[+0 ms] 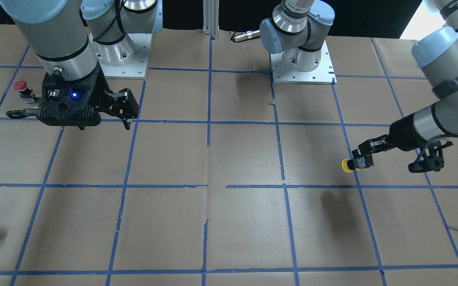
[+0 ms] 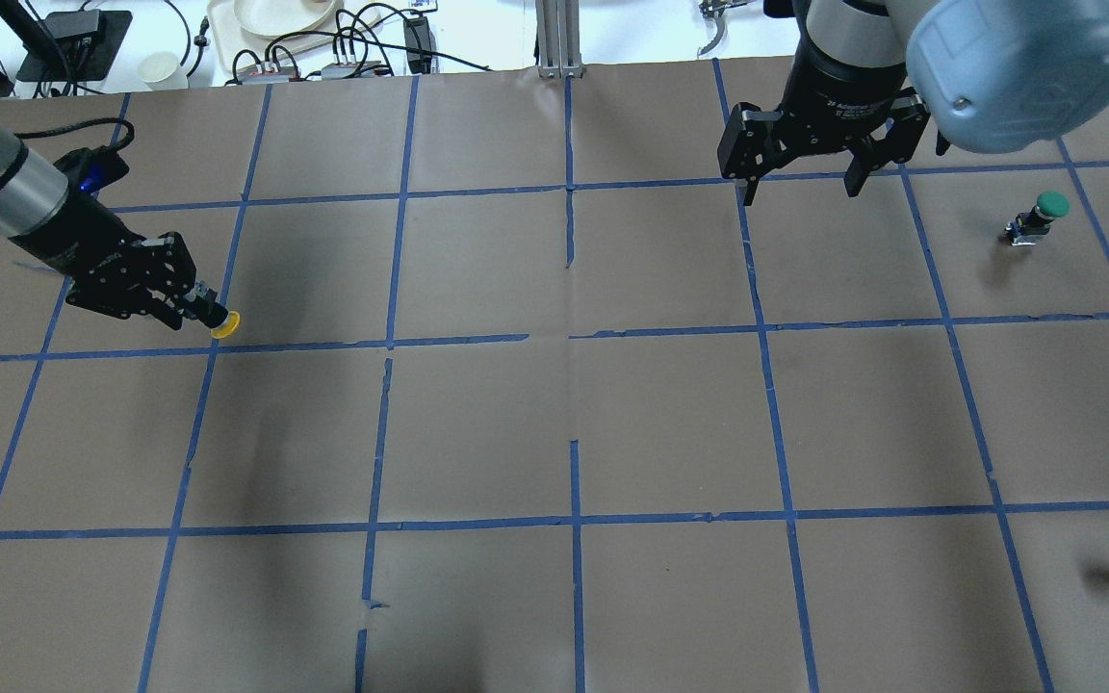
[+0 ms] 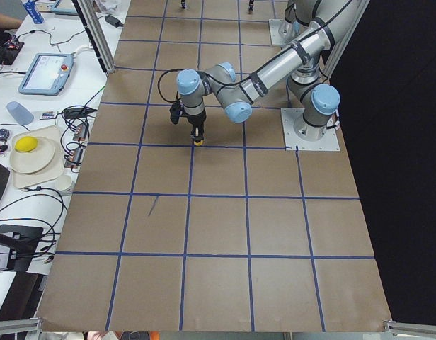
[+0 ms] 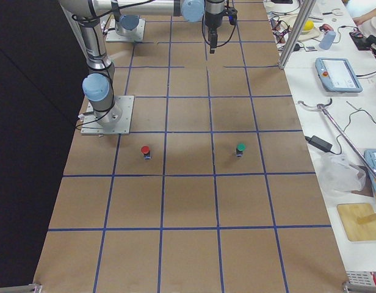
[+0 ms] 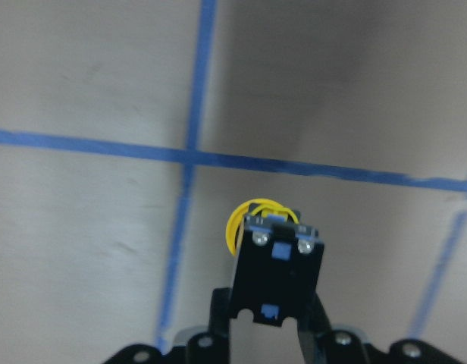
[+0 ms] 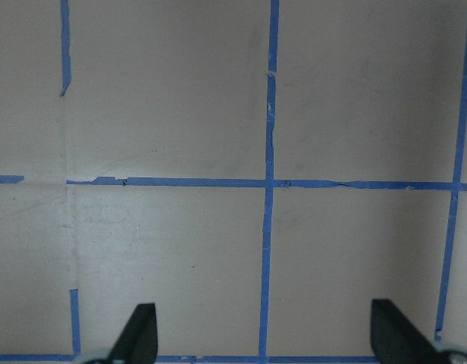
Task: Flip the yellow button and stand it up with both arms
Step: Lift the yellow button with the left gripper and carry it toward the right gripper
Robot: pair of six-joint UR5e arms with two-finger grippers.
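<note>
Left fingers (image 5: 220,318) clamp yellow button (image 1: 354,164) upside down, arm low, outstretched; right fingers (image 6: 140,331) wide, pointing down.

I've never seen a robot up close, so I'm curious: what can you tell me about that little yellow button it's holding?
The yellow button is a small push-button: a round yellow cap on a short black body, whose rear end shows two screws and small blue marks. The left gripper pinches the body from both sides. It is held upside down, cap pointing away from the gripper, apparently lifted clear of the table.
</note>
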